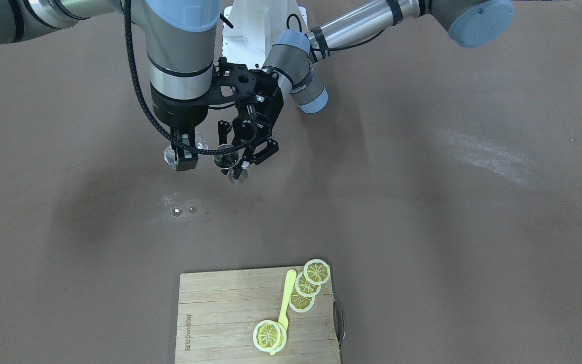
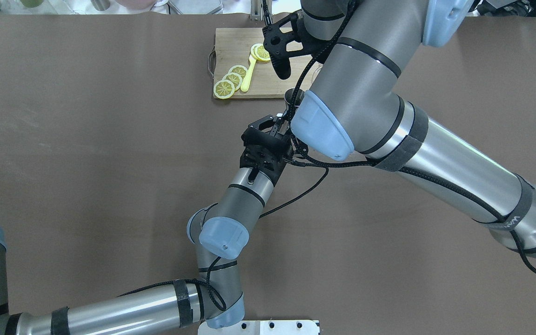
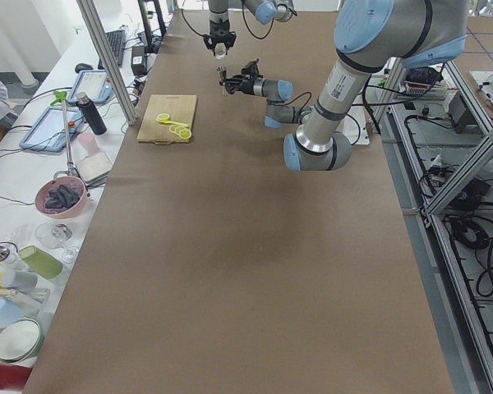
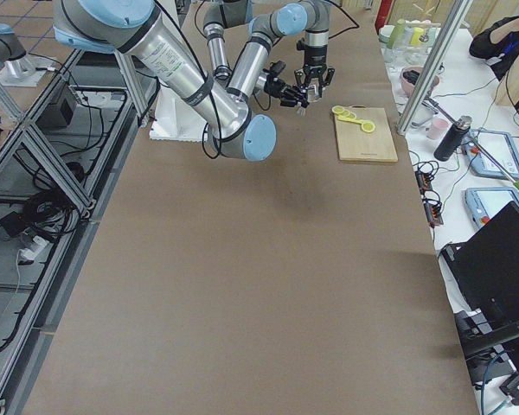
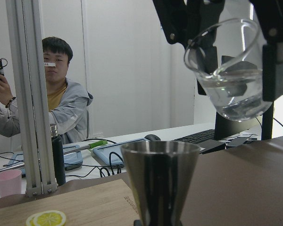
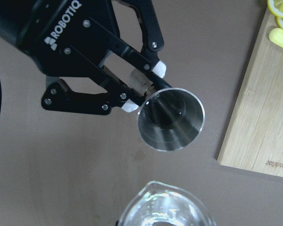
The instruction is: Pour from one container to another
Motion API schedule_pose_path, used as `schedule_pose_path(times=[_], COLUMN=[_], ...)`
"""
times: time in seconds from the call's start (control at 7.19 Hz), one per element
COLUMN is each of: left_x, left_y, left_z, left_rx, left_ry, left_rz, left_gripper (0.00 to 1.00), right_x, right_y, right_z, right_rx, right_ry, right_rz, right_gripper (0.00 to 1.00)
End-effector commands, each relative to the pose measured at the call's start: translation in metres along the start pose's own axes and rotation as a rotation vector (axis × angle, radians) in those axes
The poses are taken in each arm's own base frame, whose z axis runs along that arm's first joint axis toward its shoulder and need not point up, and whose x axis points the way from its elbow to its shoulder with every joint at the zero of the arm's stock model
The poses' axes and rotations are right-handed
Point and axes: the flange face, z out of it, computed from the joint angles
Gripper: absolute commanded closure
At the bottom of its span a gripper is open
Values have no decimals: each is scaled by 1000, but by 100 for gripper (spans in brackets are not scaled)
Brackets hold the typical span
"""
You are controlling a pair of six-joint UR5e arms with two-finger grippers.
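Glass cup (image 5: 228,75) with clear liquid (image 5: 236,99), raised beside jigger (image 5: 159,179)

"ROBOTIQ" on the left claw's (image 6: 145,88) body

A wooden cutting board (image 1: 230,313) carries lemon slices (image 1: 317,271) and a yellow spoon (image 1: 286,296); droplets (image 1: 177,212) dot the table (image 1: 473,227).

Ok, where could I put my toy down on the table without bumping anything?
Bare table lies wide on both sides of the cutting board. It is crowded where the left hand with the jigger is close to the right hand with the glass cup; wet drops lie between them and the board.
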Motion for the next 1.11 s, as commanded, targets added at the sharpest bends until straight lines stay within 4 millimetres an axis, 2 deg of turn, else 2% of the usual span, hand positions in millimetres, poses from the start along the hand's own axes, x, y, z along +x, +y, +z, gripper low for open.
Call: schedule_pose_path(times=[0.0, 0.42, 0.97], left_x=[0, 0, 0], left_y=[0, 0, 0], left_z=[0, 0, 0], left_rx=[0, -1, 0], left_ry=[0, 0, 0], left_rz=[0, 1, 0], left_gripper=[100, 100, 100], right_x=[8, 24, 21], right_y=[-8, -28, -44], right_z=[5, 4, 6], right_rx=[-30, -65, -152], right_ry=[-7, -20, -58], right_rz=[-3, -23, -75], right_gripper=[100, 100, 100])
